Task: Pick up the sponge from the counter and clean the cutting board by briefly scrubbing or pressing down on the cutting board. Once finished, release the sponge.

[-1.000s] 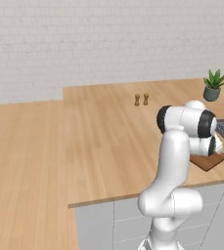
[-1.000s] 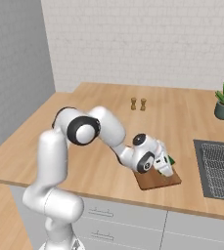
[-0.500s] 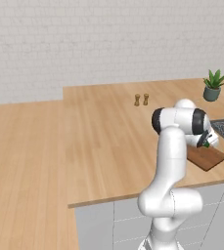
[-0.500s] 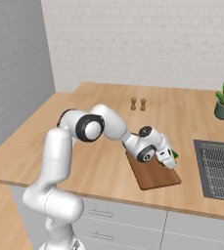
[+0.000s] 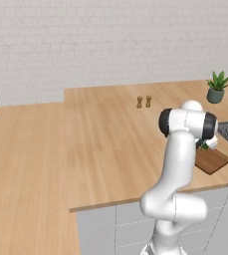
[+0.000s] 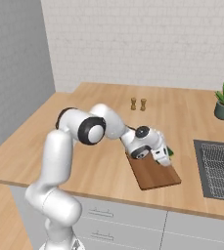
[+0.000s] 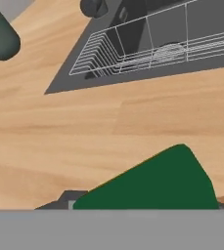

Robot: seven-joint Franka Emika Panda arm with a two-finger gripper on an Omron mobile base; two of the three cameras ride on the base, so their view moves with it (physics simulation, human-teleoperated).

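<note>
My hand [image 6: 163, 157] is clamped on the soft green-topped sponge [image 7: 152, 183], over the far edge of the flat reddish-brown cutting board [image 6: 152, 174], with plank-grained counter [image 7: 84, 122] and a wire rack [image 7: 152, 49] beyond.

Green-topped sponge [image 7: 152, 183] (edge tilted) over the reddish-brown cutting board [image 6: 154, 174] on the counter [image 6: 103, 161].

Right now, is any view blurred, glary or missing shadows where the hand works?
Left base view: evenly lit, no glare, the arm hides only the far end of the cutting board. Right base view: sharp, only a faint shadow under the hand. Hand view: the sponge is soft-edged and cropped at the bottom; the sink rack stays crisp.
</note>
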